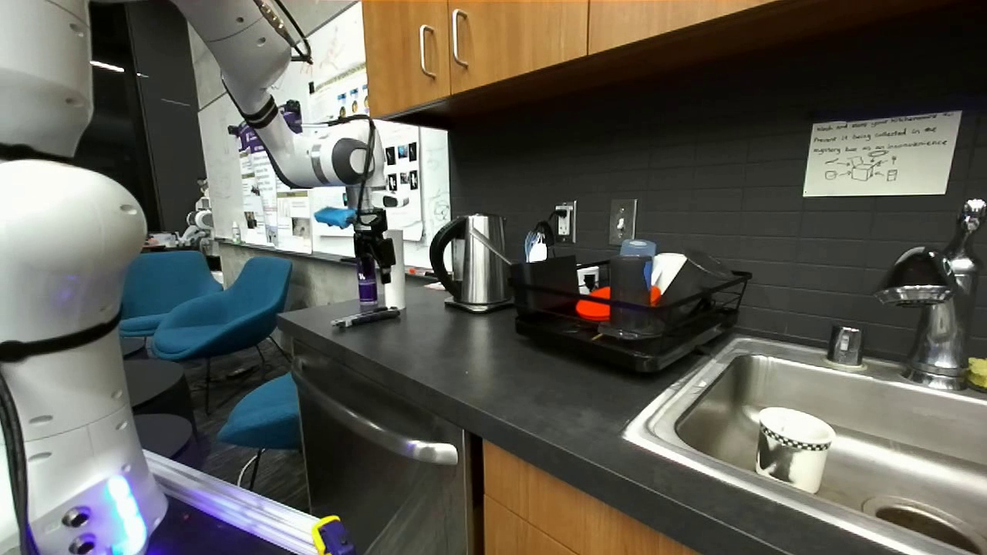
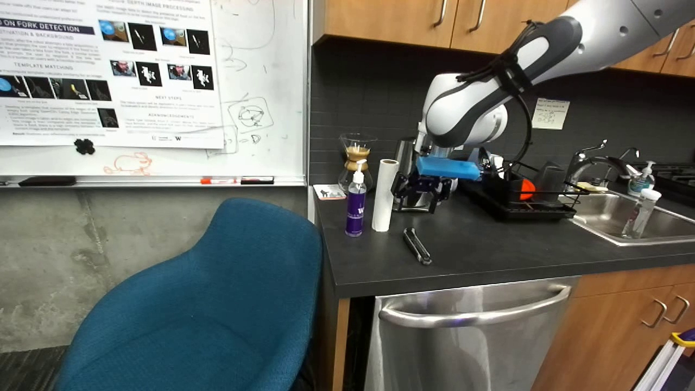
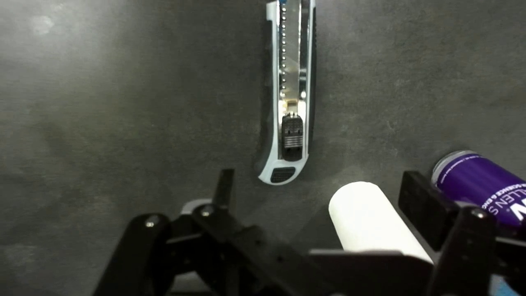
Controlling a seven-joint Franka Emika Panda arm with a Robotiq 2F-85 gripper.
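Claw [image 3: 320, 187]: held above the matte dark-grey bench [image 2: 488, 244], spread apart, with nothing gripped.
Slim grey-and-black snap-off utility knife [image 3: 291, 88]: laid flat on the bench, near the upright white cylindrical roll [image 2: 383, 198].
Knife body: judged light, stiff and sturdy, with a metal channel [image 3: 303, 61] that may be found slippery.
Knife sides: best grasped squarely across mid-length.

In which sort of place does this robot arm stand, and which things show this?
Probably a kitchenette in a research lab or university: the sink and the loaded dish rack show the kitchen side, while the large poster on image processing suggests research work.
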